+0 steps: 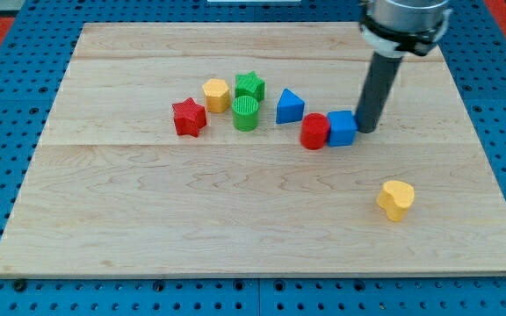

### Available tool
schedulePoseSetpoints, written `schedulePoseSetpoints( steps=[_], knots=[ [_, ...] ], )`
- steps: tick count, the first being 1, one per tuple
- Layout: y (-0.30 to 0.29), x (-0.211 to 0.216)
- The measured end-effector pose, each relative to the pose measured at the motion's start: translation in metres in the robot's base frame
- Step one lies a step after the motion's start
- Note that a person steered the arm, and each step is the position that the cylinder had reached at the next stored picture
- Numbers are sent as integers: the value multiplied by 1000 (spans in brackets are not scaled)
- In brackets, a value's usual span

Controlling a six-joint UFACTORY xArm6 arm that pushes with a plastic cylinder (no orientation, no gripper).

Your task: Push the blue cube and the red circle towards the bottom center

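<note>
The blue cube [343,127] sits right of the board's middle. The red circle [314,132], a short cylinder, touches its left side. My tip [366,130] stands against the blue cube's right side, with the dark rod rising up towards the view's top right. Both blocks lie in the board's upper half.
A blue triangle [289,107] lies just left of the red circle. Further left are a green cylinder [246,113], a green star [250,86], a yellow hexagon [216,94] and a red star [189,117]. A yellow heart [396,199] lies at the lower right. The wooden board [148,219] has edges all around.
</note>
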State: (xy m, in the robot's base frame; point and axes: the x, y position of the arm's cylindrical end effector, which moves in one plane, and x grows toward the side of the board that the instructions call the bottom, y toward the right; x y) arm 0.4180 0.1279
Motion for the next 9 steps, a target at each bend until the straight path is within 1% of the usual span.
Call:
schedulePoseSetpoints(
  steps=[1,2,3,5,6,7,9],
  knots=[
    [-17,-2],
    [-24,-17],
    [-52,-17],
    [-72,4],
    [-103,9],
    [-106,40],
    [-122,60]
  ],
)
